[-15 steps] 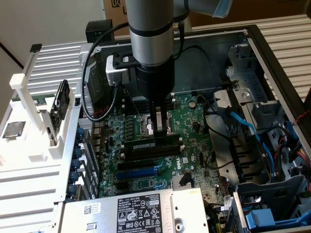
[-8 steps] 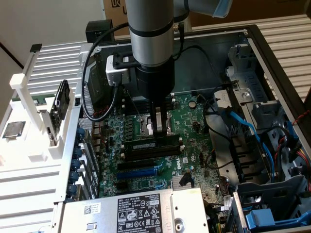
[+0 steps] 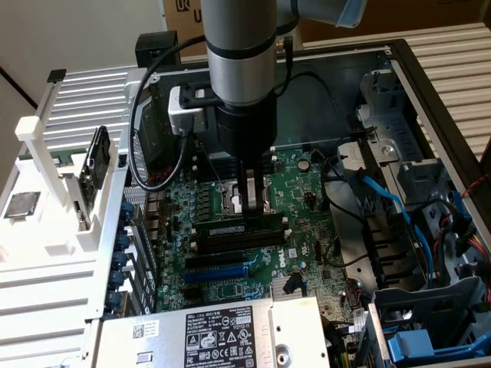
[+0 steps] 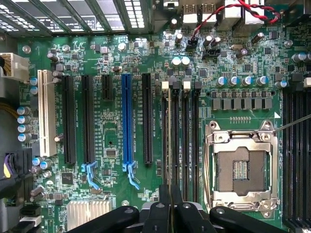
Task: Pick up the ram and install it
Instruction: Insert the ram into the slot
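Cardboard boxes (image 3: 430, 14) are standing at the back, a pale wall (image 3: 69, 34) is showing beside them, and uneven light is falling across.

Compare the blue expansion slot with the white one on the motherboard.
Colour: the blue slot is bright blue, the white slot cream-white. Latch: the blue slot ends in a blue clip; the white slot has none. Place: the white slot lies near the board's edge, the blue slot further in, with black slots between them. Both are empty, long and parallel on the green motherboard.
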